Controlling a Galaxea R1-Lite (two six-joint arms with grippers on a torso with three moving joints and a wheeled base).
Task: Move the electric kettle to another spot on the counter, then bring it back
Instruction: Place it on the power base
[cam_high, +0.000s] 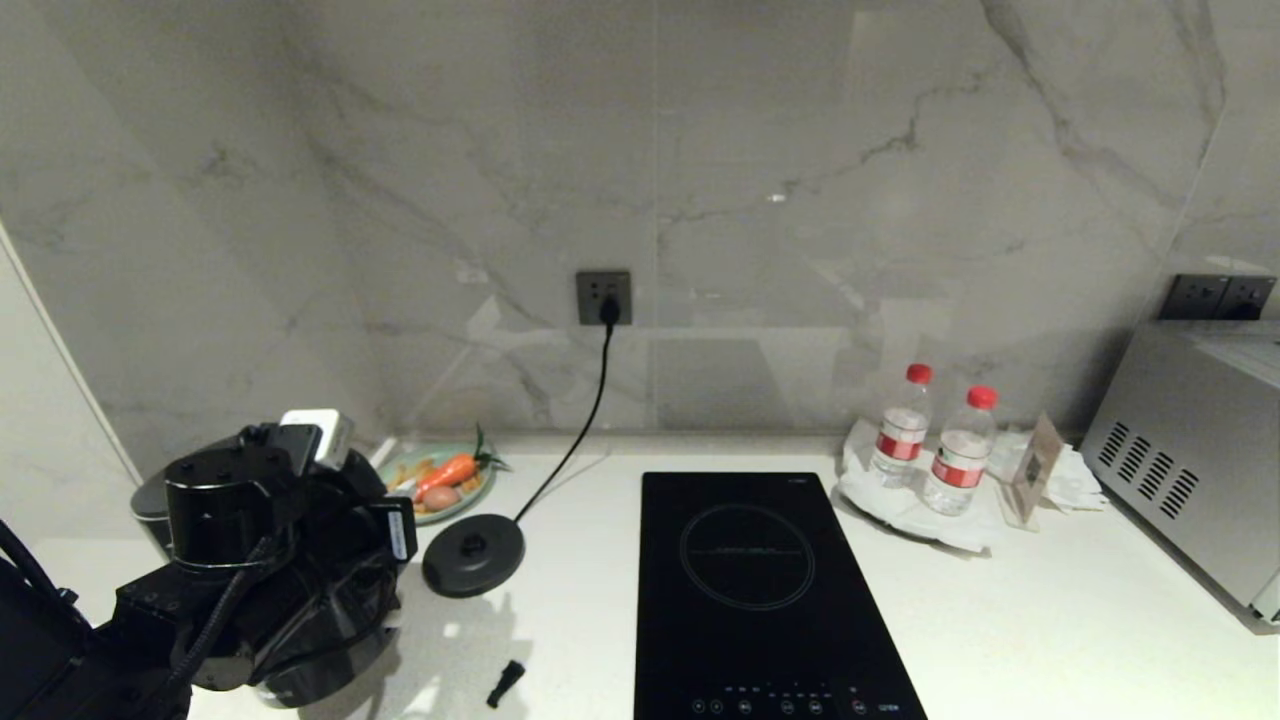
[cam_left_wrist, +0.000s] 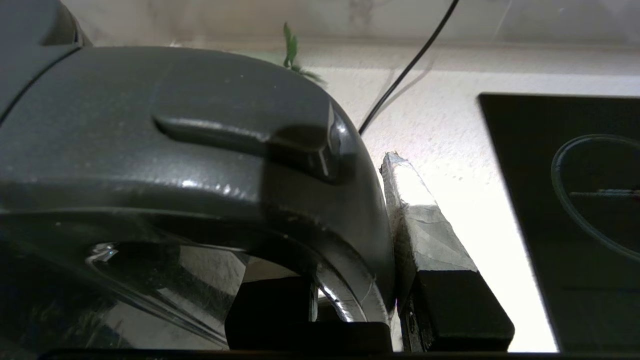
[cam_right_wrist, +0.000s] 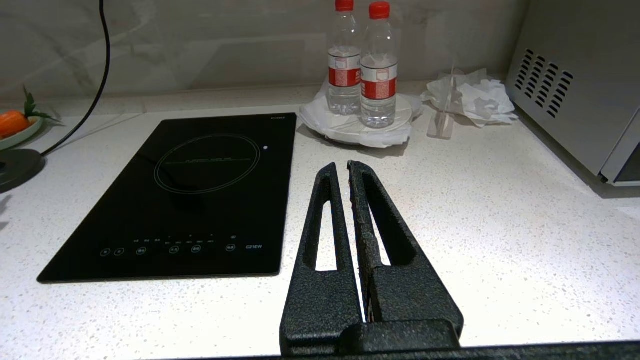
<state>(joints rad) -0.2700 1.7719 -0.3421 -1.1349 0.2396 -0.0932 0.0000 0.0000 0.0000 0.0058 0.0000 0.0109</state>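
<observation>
Gripping the electric kettle by its loop handle, the left gripper is clamped on it, w/ one finger showing just outside the handle. Kettle sits off its base disc, which lies beyond the claw on the counter. Induction hob is off to the claw's side. Right gripper hangs closed & empty above the counter.

Dim kitchen, blown-out glare nearby.

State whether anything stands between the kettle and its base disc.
Nothing visible does. The kettle, its handle in the left gripper, is beside the base; only bare counter lies between. A small black piece lies nearer the front edge, off that path.
</observation>
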